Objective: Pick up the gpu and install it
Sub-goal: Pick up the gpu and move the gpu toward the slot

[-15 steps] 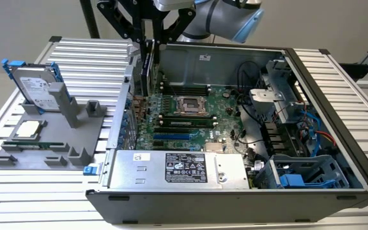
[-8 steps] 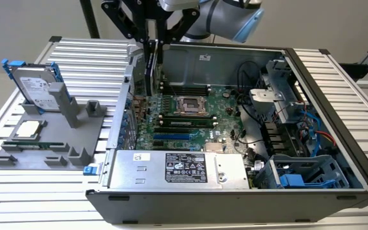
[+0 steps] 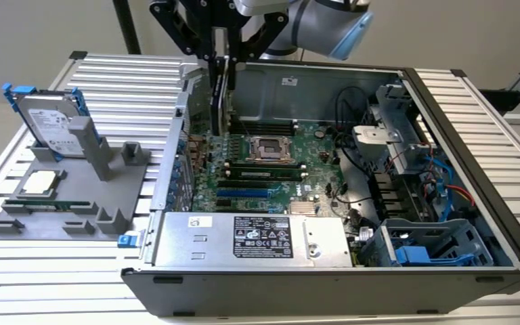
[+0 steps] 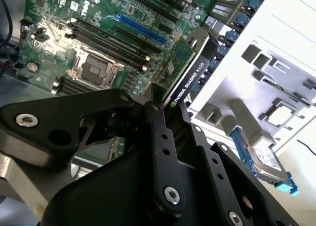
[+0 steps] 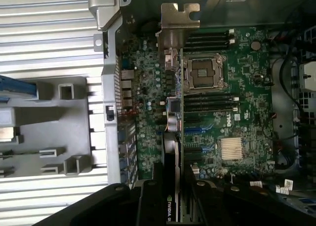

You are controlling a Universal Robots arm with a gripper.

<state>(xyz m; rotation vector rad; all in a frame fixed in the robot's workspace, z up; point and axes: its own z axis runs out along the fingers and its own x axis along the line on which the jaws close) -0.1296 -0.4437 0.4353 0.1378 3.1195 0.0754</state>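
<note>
1. Green circuit board on one face and a black cooler on the other mark the gpu [image 3: 217, 95]. It hangs on edge under the arm, inside the open case [image 3: 332, 292], above the motherboard [image 3: 278, 169] and close to the rear wall [image 3: 181, 135].
2. We see the jaws closed on the card, pinching its two flat faces near one end. In the second wrist view the rest of the gpu [image 4: 185, 70] juts out free beyond them, over the board [image 4: 64, 33].
3. We judge the card is not yet seated, as it looks clear of every slot.
4. In the first wrist view the gpu [image 5: 173, 152] is edge-on, with its silver bracket [image 5: 180, 16] at the end away from the jaws. It lies across the line of the blue slots [image 5: 197, 130] rather than along them.
5. To do this step well, we would bring the card's long edge parallel to a blue slot [image 3: 242, 192]. The bracket should face the rear wall's openings before any descent.
6. We would keep the grip firm and the motion slow, because a thin card pinched at one end can swing or slip.
7. We would steer clear of the open processor socket [image 3: 269, 147], the heatsink [image 3: 300, 208] and the rear wall's edge, which sit nearest its path.
8. On the table [image 3: 52, 284], the grey fixture [image 3: 79, 196] holding the hard drive [image 3: 51, 125] stands well apart and should not interfere.
</note>
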